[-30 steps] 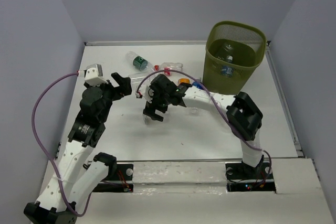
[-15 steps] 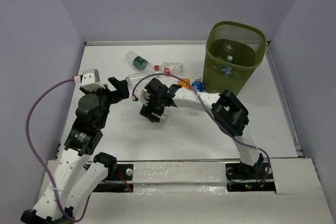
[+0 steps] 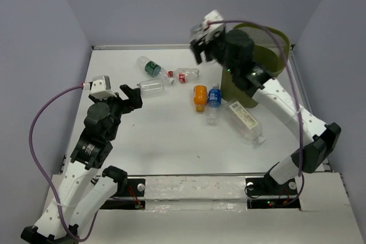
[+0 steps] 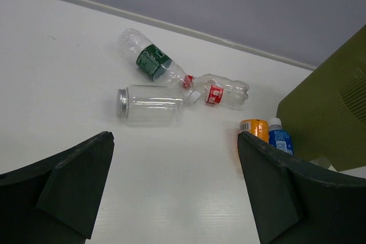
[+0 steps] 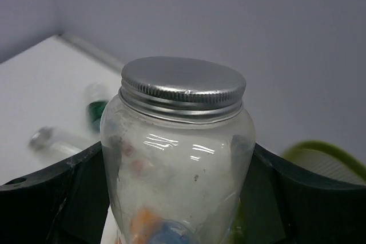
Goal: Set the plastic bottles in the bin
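Observation:
My right gripper [image 3: 203, 34] is raised high, just left of the olive-green mesh bin [image 3: 273, 55]. It is shut on a clear bottle with a silver screw cap [image 5: 180, 141]; the bin's rim [image 5: 334, 161] shows to its right. On the table lie a green-label bottle [image 3: 151, 67], a red-label bottle [image 3: 184, 75], a clear silver-capped bottle [image 3: 150, 87], an orange bottle [image 3: 199, 96], a blue-label bottle [image 3: 214, 98] and a large white-label bottle [image 3: 245, 121]. My left gripper [image 3: 130, 94] is open and empty, near the clear silver-capped bottle [image 4: 150, 104].
The right arm crosses in front of the bin and hides part of it. In the left wrist view the bin's wall [image 4: 331, 107] stands at the right, behind the orange bottle [image 4: 255, 128] and blue-label bottle [image 4: 280, 139]. Grey walls close the table's back and sides.
My right gripper has risen from the table's middle with the clear bottle and swung up and right to beside the bin. The left arm has barely moved.

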